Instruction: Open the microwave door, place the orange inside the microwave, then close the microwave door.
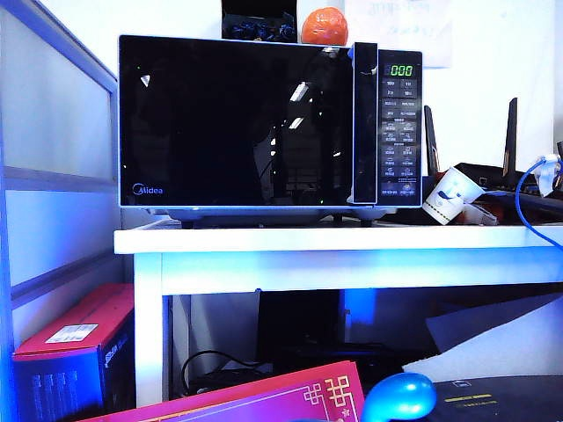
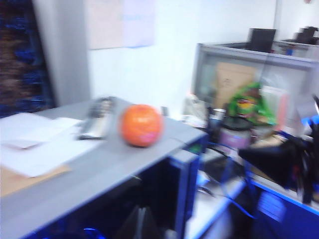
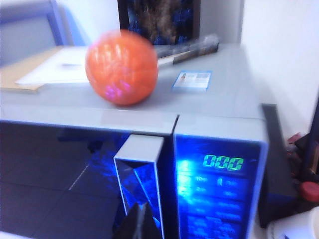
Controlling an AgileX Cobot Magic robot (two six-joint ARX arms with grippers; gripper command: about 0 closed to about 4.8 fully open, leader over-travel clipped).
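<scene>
On top of the microwave (image 1: 264, 123) the orange (image 1: 325, 26) is sitting near the front edge, above the handle strip, with nothing holding it. Beneath it the microwave door (image 1: 233, 123) is lying flush and closed, the display glowing green. Neither arm is showing from across the room. The right gripper (image 3: 138, 224) is hovering before the handle, its dark fingertips pressed together. The left gripper (image 2: 141, 226) is peeking in blurred; it is closed and empty.

The silver-grey microwave (image 1: 270, 127) stood on a white table, its black glass door (image 1: 236, 121) shut. The dimpled orange (image 1: 325, 26) rested on top.
</scene>
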